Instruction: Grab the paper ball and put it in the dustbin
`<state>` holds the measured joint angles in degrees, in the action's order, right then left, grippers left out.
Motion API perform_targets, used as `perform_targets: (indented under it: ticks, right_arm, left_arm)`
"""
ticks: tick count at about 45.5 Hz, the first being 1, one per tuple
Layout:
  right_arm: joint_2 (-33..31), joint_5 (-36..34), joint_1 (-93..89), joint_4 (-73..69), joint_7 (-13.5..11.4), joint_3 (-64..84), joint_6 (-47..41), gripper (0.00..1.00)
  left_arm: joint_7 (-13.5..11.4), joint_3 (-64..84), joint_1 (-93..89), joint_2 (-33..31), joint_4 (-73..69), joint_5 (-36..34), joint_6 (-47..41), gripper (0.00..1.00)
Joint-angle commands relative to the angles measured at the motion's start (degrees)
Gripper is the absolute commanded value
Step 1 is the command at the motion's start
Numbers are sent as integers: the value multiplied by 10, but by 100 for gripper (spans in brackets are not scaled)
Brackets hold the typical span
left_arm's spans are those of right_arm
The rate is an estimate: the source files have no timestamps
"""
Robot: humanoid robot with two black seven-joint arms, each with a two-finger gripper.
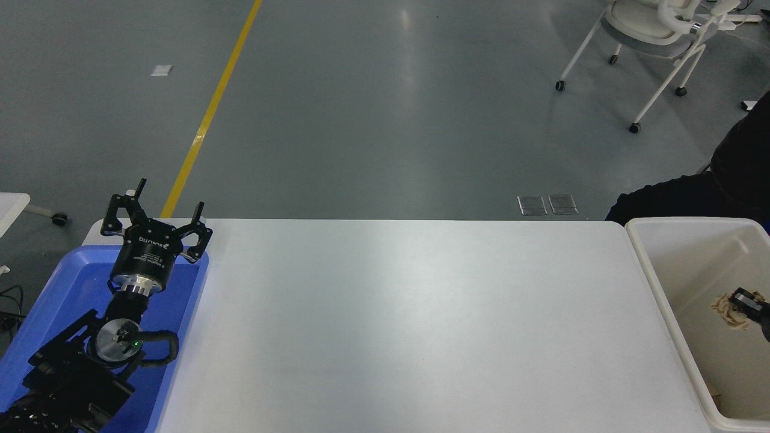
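Right gripper [741, 304] is opening on the paper ball [726, 307] over my dustbin [652, 282], so I am letting go now.
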<state>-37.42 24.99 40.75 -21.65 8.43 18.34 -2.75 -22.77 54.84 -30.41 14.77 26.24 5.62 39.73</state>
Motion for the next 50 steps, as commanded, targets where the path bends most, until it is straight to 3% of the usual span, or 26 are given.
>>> perform_targets:
  ticks: [1, 17, 22, 27, 36, 42, 45, 50]
  right_arm:
    - [5, -5, -6, 7, -2, -30, 7, 100]
    - [-4, 16, 28, -29, 1, -26, -3, 100]
    - [-76, 91, 98, -135, 2, -3, -9, 100]
    - [-131, 161, 226, -268, -1, 104, -20, 100]
    - [-145, 157, 483, -432, 4, 345, -66, 100]
    - [-136, 107, 656, -554, 3, 412, -210, 100]
    - [-100, 18, 758, -619, 0, 434, -306, 100]
    - [-24, -106, 853, -674, -3, 450, -373, 100]
  left_arm:
    - [0, 0, 0, 0, 0, 0, 0, 100]
    - [1, -1, -1, 0, 0, 0, 0, 100]
    - [1, -3, -2, 0, 0, 0, 0, 100]
    - [2, -3, -2, 0, 0, 0, 1, 100]
    - [2, -3, -2, 0, 0, 0, 1, 100]
    - [2, -3, -2, 0, 0, 0, 1, 100]
    - [2, -3, -1, 0, -1, 0, 0, 100]
    - [0, -3, 0, 0, -1, 0, 0, 100]
